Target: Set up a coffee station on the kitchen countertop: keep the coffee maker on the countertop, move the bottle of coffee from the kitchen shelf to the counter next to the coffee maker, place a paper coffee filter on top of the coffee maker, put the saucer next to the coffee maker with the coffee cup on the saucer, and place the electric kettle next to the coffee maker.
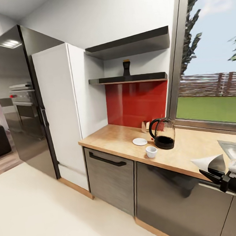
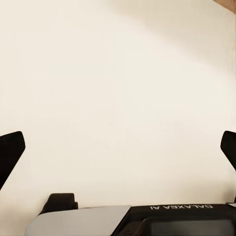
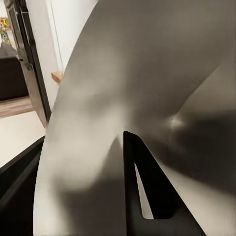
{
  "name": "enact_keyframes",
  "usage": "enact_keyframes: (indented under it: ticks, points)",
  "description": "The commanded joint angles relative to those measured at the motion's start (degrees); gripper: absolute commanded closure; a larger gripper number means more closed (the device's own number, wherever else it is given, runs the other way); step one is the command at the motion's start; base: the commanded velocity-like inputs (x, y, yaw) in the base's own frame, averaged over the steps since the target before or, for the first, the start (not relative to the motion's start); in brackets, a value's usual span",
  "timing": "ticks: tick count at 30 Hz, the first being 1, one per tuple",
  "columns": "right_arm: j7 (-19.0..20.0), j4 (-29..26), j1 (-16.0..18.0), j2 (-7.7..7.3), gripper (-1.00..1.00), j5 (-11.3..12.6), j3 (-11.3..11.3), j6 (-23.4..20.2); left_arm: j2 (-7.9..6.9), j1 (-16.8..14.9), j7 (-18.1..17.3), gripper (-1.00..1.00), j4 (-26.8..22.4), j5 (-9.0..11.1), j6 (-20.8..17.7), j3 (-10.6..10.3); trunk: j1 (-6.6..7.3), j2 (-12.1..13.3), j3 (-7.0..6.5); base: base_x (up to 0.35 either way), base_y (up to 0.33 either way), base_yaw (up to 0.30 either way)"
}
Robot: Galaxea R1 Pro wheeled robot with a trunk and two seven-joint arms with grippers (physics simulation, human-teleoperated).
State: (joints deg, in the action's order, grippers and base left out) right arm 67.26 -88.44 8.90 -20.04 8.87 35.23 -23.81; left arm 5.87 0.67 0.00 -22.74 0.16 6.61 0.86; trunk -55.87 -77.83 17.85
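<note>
Paper coffee filter point(image 1: 207, 161) between right fingers point(image 1: 211, 175)

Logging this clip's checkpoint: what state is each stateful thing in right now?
paper coffee filter: pinched in the right gripper, off the counter
left gripper: open, empty
coffee cup: upright on the countertop, not on the saucer
electric kettle: upright, lid closed
bottle of coffee: upright on the shelf

The desk point(image 1: 112, 139) is left bare between the white cabinet point(image 1: 62, 110) and the saucer point(image 1: 139, 141). Further along, the way is narrowed by the saucer, the coffee cup point(image 1: 151, 151) and the electric kettle point(image 1: 163, 133), set close together. Open room is seen on the lower shelf point(image 1: 129, 78), where the bottle of coffee point(image 1: 126, 67) stands alone.
</note>
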Motion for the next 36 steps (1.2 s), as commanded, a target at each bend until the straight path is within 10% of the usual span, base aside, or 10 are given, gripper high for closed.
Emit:
enact_keyframes:
  ticks: [1, 36]
  points:
    - [0.1, 0.0, 0.1, 0.00, 1.00, 0.3, 0.0, -0.5, 0.02, 0.0, 0.0, -1.00, -0.1, 0.0, 0.1, 0.1, 0.00, 0.0, 0.02, 0.000, 0.000, -0.260]
    - [0.2, 0.0, 0.1, 0.00, 1.00, 0.3, 0.0, -0.5, 0.02, 0.0, 0.0, -1.00, -0.1, 0.0, 0.1, 0.1, 0.00, 0.0, -1.36, 0.000, 0.000, -0.260]
